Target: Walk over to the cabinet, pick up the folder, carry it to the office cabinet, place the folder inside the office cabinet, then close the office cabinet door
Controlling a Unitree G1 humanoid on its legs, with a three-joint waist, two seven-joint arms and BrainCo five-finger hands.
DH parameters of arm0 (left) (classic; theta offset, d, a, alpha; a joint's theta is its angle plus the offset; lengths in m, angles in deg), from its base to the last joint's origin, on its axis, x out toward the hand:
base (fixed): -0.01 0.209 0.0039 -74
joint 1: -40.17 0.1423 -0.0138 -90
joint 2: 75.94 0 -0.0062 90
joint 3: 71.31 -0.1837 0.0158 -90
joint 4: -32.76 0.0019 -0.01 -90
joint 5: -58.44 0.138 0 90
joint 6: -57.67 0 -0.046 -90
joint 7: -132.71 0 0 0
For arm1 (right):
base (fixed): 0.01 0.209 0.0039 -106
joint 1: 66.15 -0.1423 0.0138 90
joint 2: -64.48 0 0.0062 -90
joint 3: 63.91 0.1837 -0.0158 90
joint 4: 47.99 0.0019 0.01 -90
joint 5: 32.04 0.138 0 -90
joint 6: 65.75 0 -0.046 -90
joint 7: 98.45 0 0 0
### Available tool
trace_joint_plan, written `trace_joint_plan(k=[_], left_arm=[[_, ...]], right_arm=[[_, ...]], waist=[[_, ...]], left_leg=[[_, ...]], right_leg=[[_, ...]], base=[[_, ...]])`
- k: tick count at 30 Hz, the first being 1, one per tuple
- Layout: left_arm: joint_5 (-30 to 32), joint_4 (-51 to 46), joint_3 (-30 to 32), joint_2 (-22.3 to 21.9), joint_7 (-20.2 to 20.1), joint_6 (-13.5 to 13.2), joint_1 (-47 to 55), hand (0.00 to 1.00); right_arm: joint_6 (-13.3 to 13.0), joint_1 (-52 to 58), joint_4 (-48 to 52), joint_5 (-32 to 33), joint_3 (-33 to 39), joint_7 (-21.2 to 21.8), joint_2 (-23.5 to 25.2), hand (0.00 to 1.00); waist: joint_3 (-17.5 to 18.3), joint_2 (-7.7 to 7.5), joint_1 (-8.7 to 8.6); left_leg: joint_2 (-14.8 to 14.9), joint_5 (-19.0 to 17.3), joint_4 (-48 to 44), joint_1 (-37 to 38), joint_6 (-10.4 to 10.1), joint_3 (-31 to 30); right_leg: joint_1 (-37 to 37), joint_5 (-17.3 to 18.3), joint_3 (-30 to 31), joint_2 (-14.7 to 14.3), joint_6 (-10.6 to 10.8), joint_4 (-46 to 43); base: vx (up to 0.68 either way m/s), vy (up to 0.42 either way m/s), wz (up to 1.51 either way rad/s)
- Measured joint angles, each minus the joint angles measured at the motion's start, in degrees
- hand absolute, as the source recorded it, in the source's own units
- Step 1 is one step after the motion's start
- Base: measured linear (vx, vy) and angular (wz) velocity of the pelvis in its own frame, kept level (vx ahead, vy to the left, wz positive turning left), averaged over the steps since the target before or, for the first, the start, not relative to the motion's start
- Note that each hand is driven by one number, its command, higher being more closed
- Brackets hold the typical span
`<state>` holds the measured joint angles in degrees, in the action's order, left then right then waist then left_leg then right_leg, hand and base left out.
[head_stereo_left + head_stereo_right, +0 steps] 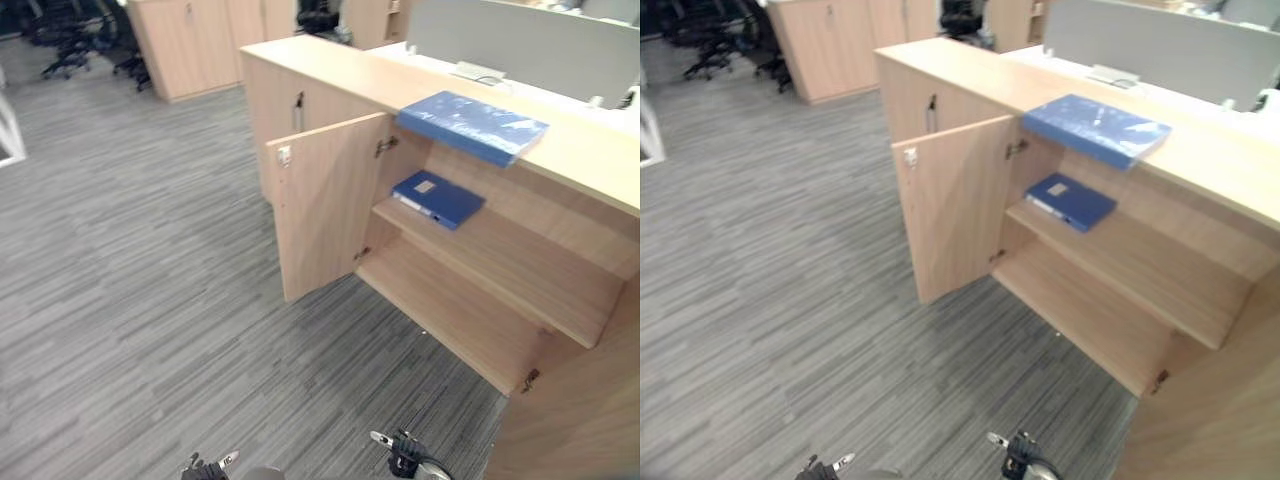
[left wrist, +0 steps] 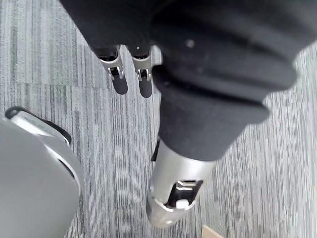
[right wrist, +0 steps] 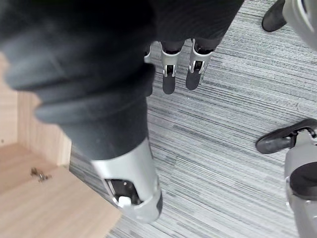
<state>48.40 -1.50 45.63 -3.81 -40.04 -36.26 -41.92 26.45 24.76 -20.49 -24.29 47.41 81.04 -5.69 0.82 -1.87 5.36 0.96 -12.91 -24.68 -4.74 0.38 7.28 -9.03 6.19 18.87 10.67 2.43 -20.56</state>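
Head views: a light wooden cabinet [image 1: 320, 70] stands on grey carpet [image 1: 130, 280] with its door [image 1: 325, 200] swung wide open. A large blue folder [image 1: 470, 125] lies flat on the cabinet top, its near edge overhanging the opening. A smaller blue folder [image 1: 437, 197] lies on the shelf [image 1: 520, 265] inside, just below the first. The left hand [image 1: 208, 466] and the right hand [image 1: 405, 455] show low in the view over the carpet, well apart from both folders. Left wrist view: the left hand [image 2: 173, 188] hangs above the carpet, fingers [image 2: 119, 74] straight and relaxed, holding nothing. Right wrist view: the right hand [image 3: 131, 188] hangs likewise, fingers [image 3: 168, 72] loose and empty, beside the cabinet's bottom board [image 3: 49, 208]
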Motion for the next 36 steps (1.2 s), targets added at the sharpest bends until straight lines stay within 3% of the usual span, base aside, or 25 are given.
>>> trace_joint_plan(k=[1, 2, 3, 4, 5, 6, 7, 9, 11, 12, 13, 17, 20, 22, 23, 24, 26, 27, 29, 30, 32, 33, 34, 35, 36], left_arm=[[0.0, 0.0, -0.4, -0.1, 0.0, 0.0, 0.2, 0.00], [0.0, -0.1, -1.2, -0.1, 0.0, 0.0, 0.3, 0.00], [0.0, -0.1, -2.0, -0.2, 0.0, 0.2, 0.2, 0.00], [0.1, -0.2, -2.5, -0.2, 0.0, 0.2, 0.2, 0.00], [0.3, -0.3, -2.7, -0.2, -0.1, 0.3, -0.5, 0.00], [0.5, -0.1, -2.7, -0.3, -0.1, 0.4, -1.0, 0.00], [0.6, -0.1, -2.7, -0.6, -0.1, 0.5, -1.2, 0.00], [2.1, -0.1, -2.7, -0.7, -0.1, 0.4, -2.7, 0.00], [3.1, -0.4, -2.4, -0.2, -0.1, 0.3, -2.7, 0.00], [3.3, 1.3, -2.0, -1.4, 0.0, 0.5, -3.5, 0.00], [3.9, 1.3, -1.7, -2.3, 0.0, 0.5, -3.5, 0.00], [5.4, 1.0, -1.2, -2.1, 0.0, 0.3, -4.4, 0.00], [5.8, 0.9, -1.1, -2.4, 0.0, 0.4, -4.1, 0.00], [5.8, 0.8, -0.6, -2.4, -0.1, 0.6, -3.7, 0.00], [5.7, -0.1, 0.5, -2.4, -0.2, 0.7, -3.5, 0.00], [5.5, -1.1, 1.6, -2.5, -0.2, 0.8, -2.8, 0.00], [5.5, -2.4, 2.5, -2.5, -0.2, 0.9, -2.0, 0.00], [5.4, -3.5, 2.2, -2.3, -0.2, 0.9, -1.3, 0.00], [5.2, -4.0, 1.7, -2.3, -0.2, 0.8, -0.7, 0.00], [5.2, -4.1, 0.8, -2.2, -0.2, 0.8, -0.1, 0.00], [4.5, -4.5, 0.4, -2.2, -0.1, 0.4, -0.9, 0.00], [4.4, -4.5, -1.1, -2.0, -0.1, 0.3, -1.6, 0.00], [4.5, -4.4, -2.0, -1.8, -0.1, 0.2, -1.9, 0.00], [4.3, -3.8, -3.3, -2.0, 0.0, 0.1, -1.8, 0.00], [4.4, -2.9, -3.5, -1.0, 0.0, 0.0, -2.2, 0.00]], right_arm=[[0.0, 0.5, 0.0, 0.0, -0.1, 0.0, -0.2, 0.00], [0.1, 1.2, 1.3, 0.0, -0.1, 0.0, -0.4, 0.00], [0.0, 1.9, 2.5, 0.0, -0.1, 0.0, -0.5, 0.00], [0.0, 2.3, 3.3, 0.0, -0.1, 0.0, -0.8, 0.00], [-0.1, 2.8, 4.3, 0.1, -0.1, 0.0, -0.8, 0.00], [-0.1, 2.7, 5.2, 0.1, -0.2, 0.0, -0.9, 0.00], [-0.2, 2.7, 5.8, 0.1, -0.2, 0.0, -1.0, 0.00], [-1.2, 2.7, 6.5, 0.1, -0.3, -0.1, -1.2, 0.00], [-1.4, 3.3, 6.4, 0.2, -1.0, -0.2, -1.0, 0.00], [-1.5, 3.1, 6.3, 0.3, -0.6, -0.2, -3.0, 0.00], [-1.4, 2.9, 5.4, 0.2, -0.4, -0.4, -3.9, 0.00], [-0.7, 3.3, 2.2, 0.1, -0.1, -0.4, -4.5, 0.00], [-0.1, 3.4, 2.0, 0.1, -0.1, -0.4, -4.5, 0.00], [-0.1, 3.5, 2.0, 0.2, 0.0, -0.4, -4.3, 0.00], [-0.1, 4.0, 2.1, 0.3, -0.1, -0.4, -4.1, 0.00], [-0.1, 4.3, 2.4, 0.7, -0.1, -0.4, -3.9, 0.00], [-0.1, 4.3, 2.5, 1.6, -0.3, -0.4, -3.8, 0.00], [0.0, 4.0, 2.5, 2.1, -1.0, -0.6, -3.7, 0.00], [0.0, 3.5, 2.5, 2.0, -1.3, -0.7, -3.7, 0.00], [0.1, 2.1, 2.0, 2.0, -1.4, -0.8, -3.5, 0.00], [0.1, -0.3, 2.0, 2.0, -1.6, -0.8, -2.8, 0.00], [0.1, -1.8, 2.0, 1.8, -3.2, -0.9, -2.6, 0.00], [0.1, -2.5, 2.0, 1.6, -3.6, -0.9, -2.5, 0.00], [-0.1, -3.2, 2.3, 1.0, -5.5, -0.9, -2.6, 0.00], [-0.1, -3.2, 2.3, 0.8, -6.1, -1.0, -1.6, 0.00]], waist=[[0.2, 0.21, 0.09], [0.1, 0.32, -0.07], [0.1, 0.35, -0.99], [-0.1, 0.63, -1.62], [-0.7, 0.36, -2.35], [-1.1, 0.61, -2.52], [-1.3, 0.84, -2.73], [-3.6, 0.65, -3.09], [-4.1, -1.21, -3.52], [-4.5, 1.53, -3.68], [-4.6, 2.66, -3.83], [-5.4, 1.21, -4.89], [-4.7, 1.39, -5.98], [-4.3, 1.66, -6.27], [-3.7, 1.69, -6.27], [-3.2, 1.89, -6.24], [-3.3, 1.69, -5.40], [-3.3, 1.60, -4.90], [-3.4, 1.62, -4.37], [-3.6, 1.57, -3.43], [-4.7, 1.57, -1.95], [-5.7, 1.64, -1.22], [-5.8, 1.84, -0.93], [-5.7, 3.57, -0.63], [-5.8, 2.80, -0.44]], left_leg=[[0.0, 0.0, 1.2, 1.3, 0.0, 0.0], [-0.1, 0.0, 3.6, 4.3, 0.0, 0.1], [0.0, 0.0, 6.1, 7.2, 0.0, 0.0], [0.3, 0.0, 7.2, 8.5, 0.0, -0.2], [0.6, -0.1, 9.1, 11.3, 0.2, -0.5], [1.1, -0.1, 10.8, 13.6, 0.2, -0.5], [1.5, -0.1, 11.5, 14.4, 0.2, -0.6], [3.5, -0.8, 12.7, 17.8, -0.8, -1.3], [2.7, -3.9, 12.4, 18.6, -3.4, -2.2], [4.8, -5.9, 12.7, 19.3, -4.3, -3.8], [5.5, -5.5, 13.9, 19.6, -3.1, -4.7], [6.9, -1.8, 16.3, 20.6, -3.1, -4.7], [8.9, -1.5, 15.0, 20.9, -3.2, -4.9], [10.9, -1.8, 10.9, 20.0, -5.2, -4.8], [12.8, -2.1, 3.0, 17.2, -6.7, -5.0], [14.6, -0.9, -7.8, 12.8, -8.7, -6.0], [15.9, 4.9, -26.9, 4.9, -11.0, -8.8], [14.8, 2.6, -38.2, -0.5, -9.1, -8.3], [13.3, 0.3, -41.1, -3.4, -7.9, -6.7], [10.8, -2.9, -40.1, -6.9, -5.7, -5.6], [8.4, -6.3, -34.6, -11.3, -3.8, -5.9], [6.9, -6.8, -26.5, -12.7, -4.0, -8.2], [6.4, -5.8, -19.6, -12.3, -4.8, -10.6], [7.0, 0.5, -10.1, -11.0, -6.4, -14.6], [6.2, -0.5, -10.5, -10.1, -5.9, -13.5]], right_leg=[[1.3, -0.5, 0.0, -0.5, 0.8, -3.5], [5.0, -2.3, -0.3, -1.5, 3.7, -11.7], [8.9, -7.1, -1.7, -2.6, 7.5, -21.0], [11.0, -9.6, -2.5, -3.1, 7.6, -25.3], [15.0, -5.9, -4.1, -3.5, 6.9, -34.8], [19.7, 1.0, -6.6, -4.1, 4.7, -41.1], [21.8, 3.8, -8.0, -4.5, 3.9, -42.0], [24.6, 8.3, -13.0, -5.6, 3.1, -30.5], [23.7, 5.2, -15.9, -5.0, 2.6, -13.1], [22.0, 5.7, -17.5, -6.8, 1.5, -12.3], [22.4, 5.2, -18.1, -8.3, 0.9, -10.8], [22.9, 9.2, -21.3, -8.4, -0.9, -12.5], [21.3, 11.6, -23.4, -9.4, -1.9, -12.5], [19.1, 12.2, -24.0, -10.8, -2.5, -11.0], [16.8, 11.8, -24.2, -12.8, -2.2, -8.5], [14.0, 10.5, -23.5, -14.9, -3.8, -5.7], [8.7, 9.0, -21.1, -17.3, -5.7, -0.5], [4.4, 7.9, -18.1, -18.0, -7.1, 3.6], [1.4, 7.2, -15.3, -17.9, -7.7, 6.2], [-0.9, 7.0, -11.2, -17.3, -7.7, 7.7], [-2.1, 7.1, -6.4, -16.2, -7.6, 7.8], [-2.4, 7.5, -4.6, -15.1, -6.9, 6.9], [-2.1, 8.3, -4.1, -14.6, -5.5, 6.0], [-2.0, 10.0, -4.2, -14.7, -3.4, 4.9], [-2.2, 10.6, -4.2, -13.5, -3.0, 4.7]], base=[[0.19, -0.007, -0.63], [0.17, -0.012, -0.39], [0.15, -0.022, -0.24], [0.13, -0.049, -0.02], [0.11, -0.086, -0.07], [0.11, -0.102, -0.12], [0.11, -0.137, -0.11], [0.14, -0.223, 0.10], [0.12, -0.244, 0.12], [0.14, -0.195, -0.06], [0.13, -0.173, -0.15], [0.09, -0.163, 0.12], [0.22, -0.195, 0.19], [0.26, -0.182, 0.09], [0.36, -0.191, -0.16], [0.37, -0.185, -0.24], [0.42, -0.133, -0.71], [0.47, -0.025, -1.00], [0.38, 0.072, -0.97], [0.26, 0.127, -1.19], [0.31, 0.240, -1.51], [0.25, 0.250, -1.48], [0.23, 0.287, -1.54], [0.24, 0.280, -1.17], [0.29, 0.320, -0.84]])
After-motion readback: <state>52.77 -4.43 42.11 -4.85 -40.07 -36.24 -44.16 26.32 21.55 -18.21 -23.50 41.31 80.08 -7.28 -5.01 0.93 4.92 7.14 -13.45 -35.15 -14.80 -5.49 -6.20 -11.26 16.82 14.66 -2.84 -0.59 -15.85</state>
